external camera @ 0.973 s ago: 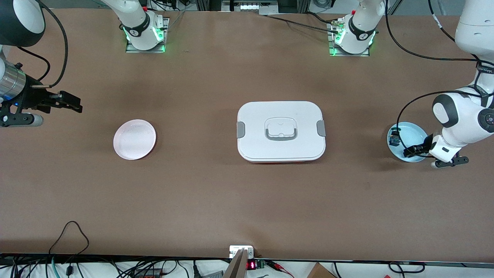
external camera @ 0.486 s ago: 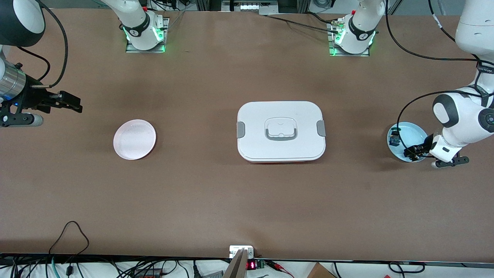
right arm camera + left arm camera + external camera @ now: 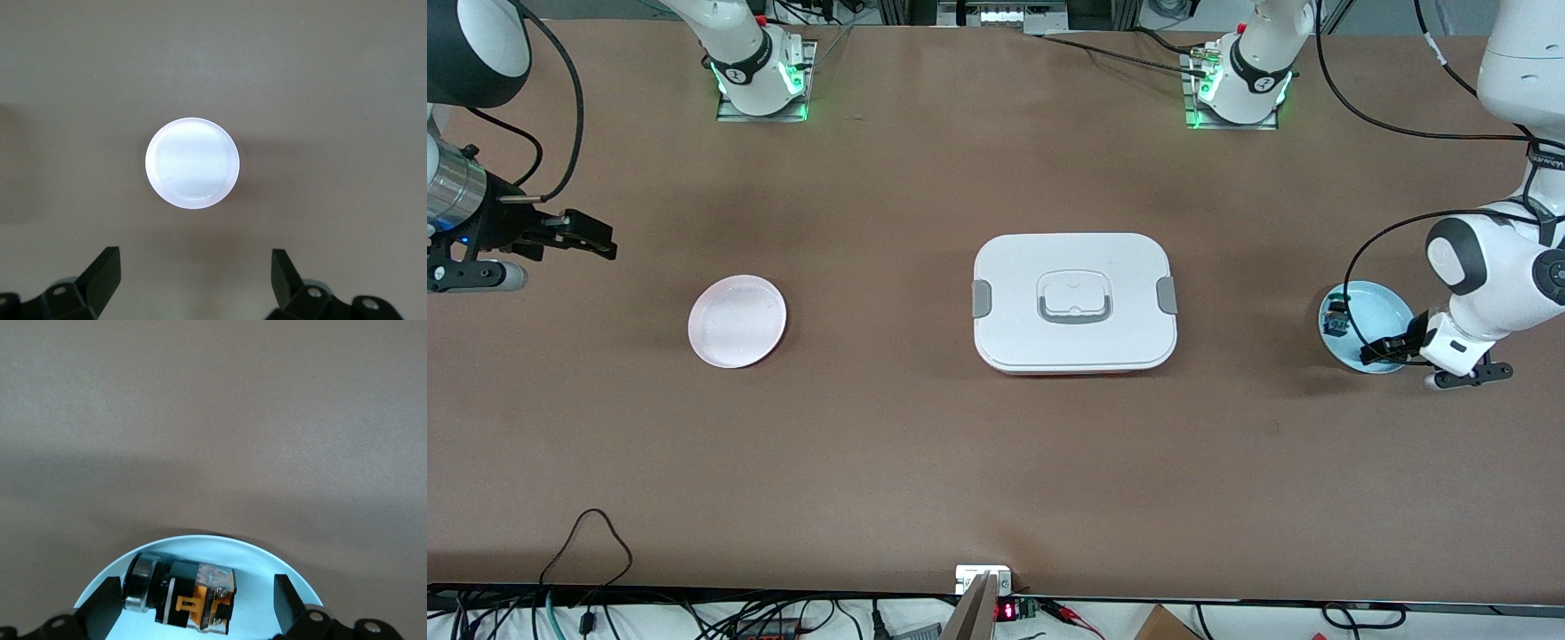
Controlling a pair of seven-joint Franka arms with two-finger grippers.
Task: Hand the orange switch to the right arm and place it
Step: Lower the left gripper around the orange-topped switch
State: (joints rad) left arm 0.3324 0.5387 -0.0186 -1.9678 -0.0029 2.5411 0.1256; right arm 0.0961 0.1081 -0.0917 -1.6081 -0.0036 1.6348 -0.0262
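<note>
Since a second ago the left gripper (image 3: 1385, 349) has shifted a little sideways over the light blue plate (image 3: 1380, 311), while the right gripper (image 3: 591, 238) waits unchanged at the right arm's end of the table, fingers spread, nothing between them. No readable writing shows on the white lidded box (image 3: 1074, 300). The left wrist view reveals the orange switch (image 3: 195, 601) lying on the plate between the spread fingers (image 3: 288, 603), untouched. The right wrist view looks down on the pink plate (image 3: 192, 163).
</note>
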